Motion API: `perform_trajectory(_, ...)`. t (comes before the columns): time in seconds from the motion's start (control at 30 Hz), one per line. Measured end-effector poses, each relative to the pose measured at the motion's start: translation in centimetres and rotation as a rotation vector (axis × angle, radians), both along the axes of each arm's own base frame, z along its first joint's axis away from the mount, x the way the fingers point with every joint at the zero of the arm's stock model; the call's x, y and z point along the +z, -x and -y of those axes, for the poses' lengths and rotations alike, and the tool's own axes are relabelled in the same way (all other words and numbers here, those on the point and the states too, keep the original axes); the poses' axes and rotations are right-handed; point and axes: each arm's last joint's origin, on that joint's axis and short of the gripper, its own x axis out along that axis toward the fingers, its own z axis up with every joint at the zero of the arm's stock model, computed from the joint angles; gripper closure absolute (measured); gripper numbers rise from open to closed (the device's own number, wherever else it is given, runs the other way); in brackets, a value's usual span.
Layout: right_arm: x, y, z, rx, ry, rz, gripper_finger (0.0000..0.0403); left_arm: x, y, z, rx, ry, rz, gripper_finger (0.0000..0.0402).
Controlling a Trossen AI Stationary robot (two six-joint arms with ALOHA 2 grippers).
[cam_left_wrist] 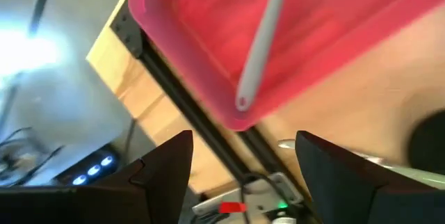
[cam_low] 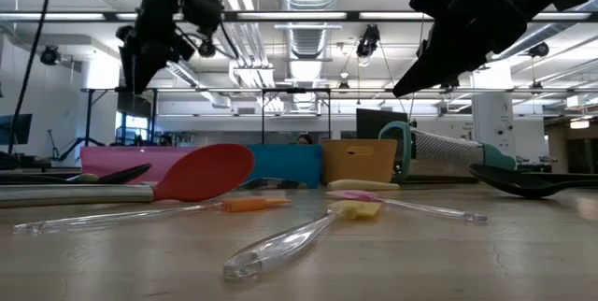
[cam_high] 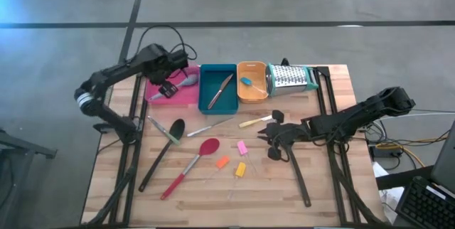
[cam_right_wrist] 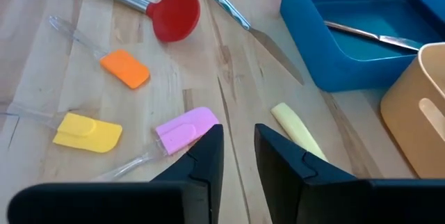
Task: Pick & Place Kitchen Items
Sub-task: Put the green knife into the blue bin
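My left gripper (cam_high: 169,87) is open and empty, raised above the near end of the pink tray (cam_high: 186,95). A grey-blue spatula (cam_high: 186,82) lies in that tray, and its handle (cam_left_wrist: 259,50) shows in the left wrist view. My right gripper (cam_high: 266,135) hangs above the table's middle right, empty, with only a narrow gap between its fingers (cam_right_wrist: 238,151). Below and ahead of it lie a pink piece (cam_right_wrist: 184,128), a yellow piece (cam_right_wrist: 87,132), an orange piece (cam_right_wrist: 125,67), a red spoon (cam_high: 192,163) and a yellow-handled knife (cam_high: 256,121). A black ladle (cam_high: 163,151) and a black slotted turner (cam_high: 291,166) lie on the table.
A teal tray (cam_high: 217,90) holding a knife and an orange tray (cam_high: 252,85) holding a blue piece stand in the far row beside the pink tray. A metal grater (cam_high: 291,77) lies at the far right. Another knife (cam_high: 213,126) lies near the teal tray.
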Motion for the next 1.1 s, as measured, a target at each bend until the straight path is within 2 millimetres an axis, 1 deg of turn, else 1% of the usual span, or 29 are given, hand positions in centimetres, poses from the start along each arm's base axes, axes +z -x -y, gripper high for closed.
perform_trajectory(0.2, 0.0, 0.0, 0.0, 0.000, -0.002, 0.006, 0.0317, 2.7, 1.5, 3.2, 0.001, -0.073, 0.158, 0.0143)
perform_trajectory(0.37, 0.1, 0.0, 0.0, 0.000, -0.002, 0.007, 0.0320, 4.3, 2.8, 5.8, 0.016, -0.134, 0.284, 0.0143)
perform_trajectory(0.47, 0.1, 0.0, 0.0, 0.000, -0.002, 0.007, 0.0326, 5.0, 3.6, 7.3, 0.025, -0.162, 0.353, 0.0143)
perform_trajectory(0.6, 0.1, 0.0, 0.0, 0.000, -0.002, 0.007, 0.0334, 5.2, 4.4, 8.9, 0.013, -0.215, 0.407, 0.0143)
perform_trajectory(0.73, 0.1, 0.0, 0.0, 0.000, -0.002, 0.007, 0.0337, 4.7, 4.9, 10.4, 0.021, -0.252, 0.463, 0.0143)
perform_trajectory(0.83, 0.1, 0.0, 0.0, 0.000, -0.002, 0.007, 0.0335, 3.8, 4.8, 11.3, 0.006, -0.260, 0.501, 0.0143)
perform_trajectory(0.97, 0.1, 0.0, 0.0, 0.000, -0.002, 0.007, 0.0327, 1.9, 4.0, 12.3, -0.044, -0.246, 0.533, 0.0143)
perform_trajectory(1.1, 0.1, 0.0, 0.0, 0.000, -0.002, 0.007, 0.0321, -0.5, 2.7, 13.2, -0.112, -0.229, 0.560, 0.0143)
